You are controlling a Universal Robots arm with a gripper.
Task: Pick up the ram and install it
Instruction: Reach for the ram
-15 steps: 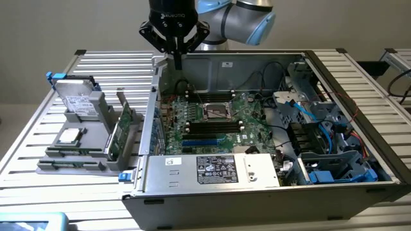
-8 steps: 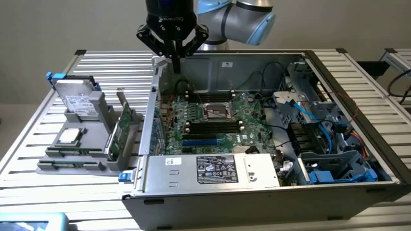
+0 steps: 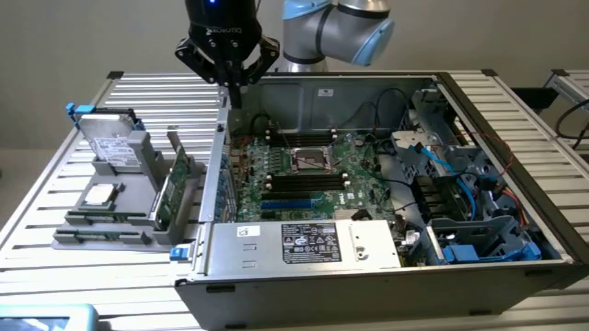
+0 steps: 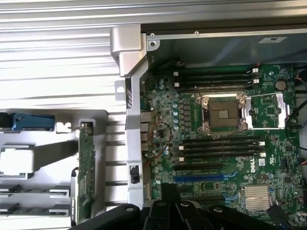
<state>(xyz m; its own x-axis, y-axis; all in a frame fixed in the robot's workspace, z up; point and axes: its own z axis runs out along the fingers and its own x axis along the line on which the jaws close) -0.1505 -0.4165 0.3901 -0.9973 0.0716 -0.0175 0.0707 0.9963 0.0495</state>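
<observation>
Fingers [image 4: 169, 191]: closed, holding nothing; hanging above the motherboard's edge, near the case's side wall on the exterior view's left.
Case [image 3: 368, 296]: open, lying flat on the bench [image 3: 156, 96], inside facing up.
Supply [image 3: 304, 243]: silver box with a label, along the front wall of the case.
Motherboard [image 4: 163, 120]: green, flat on the case floor, with a bare socket [image 4: 223, 112] at its middle.
Slots [image 4: 218, 143]: black strips on both sides of the socket; all look vacant, no stick seated.
Holder [image 3: 101, 238]: gray rack on the bench, just beside the case on the exterior view's left.
Drive [image 3: 115, 148]: upright at the back of the holder.
Ram [image 3: 173, 185]: taken to be the thin green board lying lengthwise in the slots at the front of the holder; whether a second board is against it I cannot tell. Well apart from the fingers, untouched.
Done: nothing that shows.
Left: the whole job, as I judge it; the ram is not yet lifted and no slot is filled.
</observation>
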